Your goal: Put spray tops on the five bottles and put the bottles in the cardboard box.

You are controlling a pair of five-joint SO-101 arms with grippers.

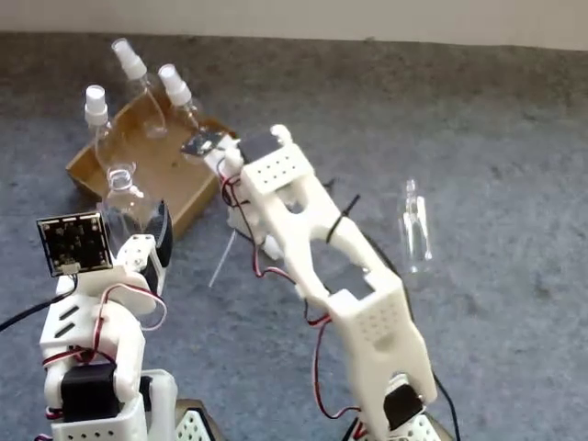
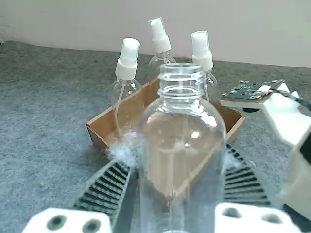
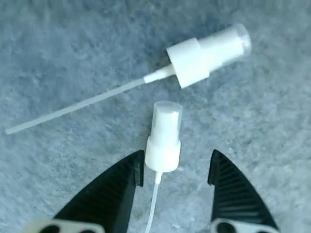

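Closest to me, my left claw [image 2: 179,170] is pinching a clear glass bottle [image 2: 181,126] by its body and holding it upright. The threaded neck is open and bare, and the glass looks empty. It is held in the air just in front of the near side of the cardboard box [image 1: 170,170]. Further out toward the middle of the desk [image 1: 514,138], my right claw [image 3: 177,160] is spread, with a finger on either side of a small white spray top [image 3: 164,141] lying on the grey surface. One finger sits right against its collar; I cannot tell if it touches. A second spray top [image 3: 206,53] lies just beyond, its long thin tube trailing sideways. I judge I am on the fourth bottle, about to pick up its top. The next move calls for closing on the collar, not the clear cap, then lifting until the tube hangs straight and threading it into the open neck before seating it. Beyond, by the far left corner, three capped bottles [image 1: 138,83] stand in the box. Toward the right edge, a fifth bottle [image 1: 415,230] lies on its side with no top on it.
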